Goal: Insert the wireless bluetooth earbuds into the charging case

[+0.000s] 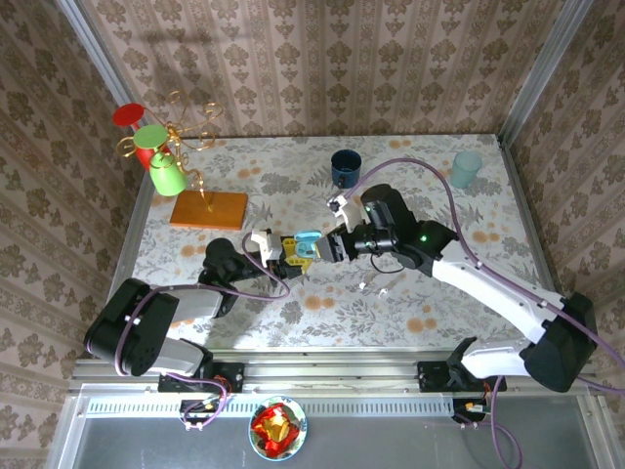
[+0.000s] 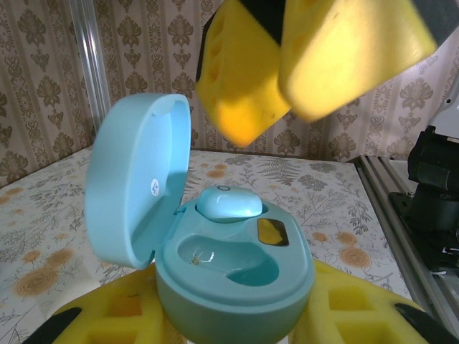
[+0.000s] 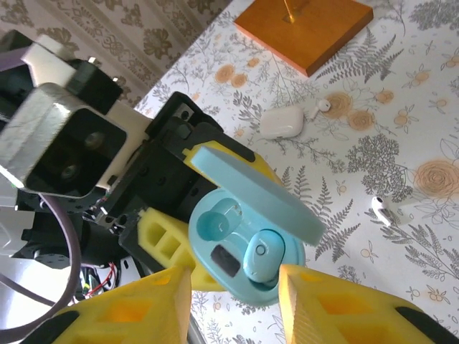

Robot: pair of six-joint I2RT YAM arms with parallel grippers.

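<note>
1. Where the lid stood swung up, one pale blue earbud (image 2: 228, 204) sat bedded in the far socket of the light blue charging case (image 2: 237, 290). The near socket lay empty, so the job looked half done.
2. The left gripper (image 1: 293, 252) clenched the case's base between its yellow pads. It kept the opening facing up, probably to present the sockets to the other arm.
3. The right gripper (image 3: 235, 294) hovered just over the case, fingers spread and carrying nothing.
4. On the table (image 3: 430, 86), two white earbuds (image 3: 384, 210) lay loose near a closed white case (image 3: 282, 122), apart from the held one.
</note>
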